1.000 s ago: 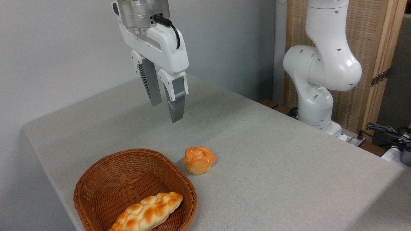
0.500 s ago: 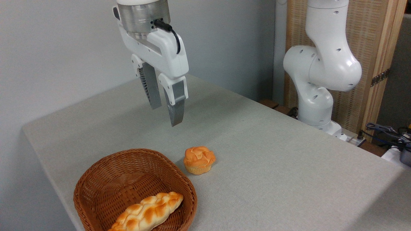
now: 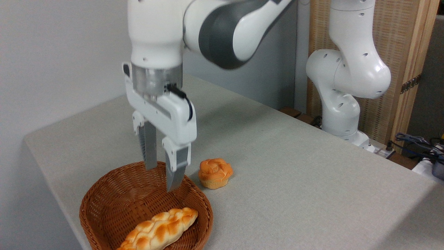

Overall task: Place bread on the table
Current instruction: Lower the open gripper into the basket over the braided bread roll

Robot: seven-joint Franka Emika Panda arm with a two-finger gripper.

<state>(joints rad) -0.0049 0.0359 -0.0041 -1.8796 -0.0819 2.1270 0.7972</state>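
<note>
In the fixed camera's view the jaws point(image 3: 162, 177) point straight down over the far part of a brown wicker basket point(image 3: 104, 201), released, with a clear gap between the two grey fingers point(image 3: 150, 151) and nothing held between them. The nearer finger's tip hangs just inside the basket's far rim, above the woven floor and not touching anything that can be seen. The bread point(image 3: 159, 230), a long braided loaf with golden-orange crust and pale patches, lies below and nearer the camera than the jaws, well apart from the fingertips, resting slantwise along the basket's front side with one tapered end up against the right rim and the other running out of the bottom of the picture. Just to the right of the jaws, outside the basket and close beside its rim, a small round orange bun point(image 3: 215, 173) sits on the table point(image 3: 295, 180). Behind the jaws the grey-beige table stretches back to a grey wall, and to the far right the arm's white base point(image 3: 341, 114) stands at the table's edge before a woven wooden screen point(image 3: 402, 52).
</note>
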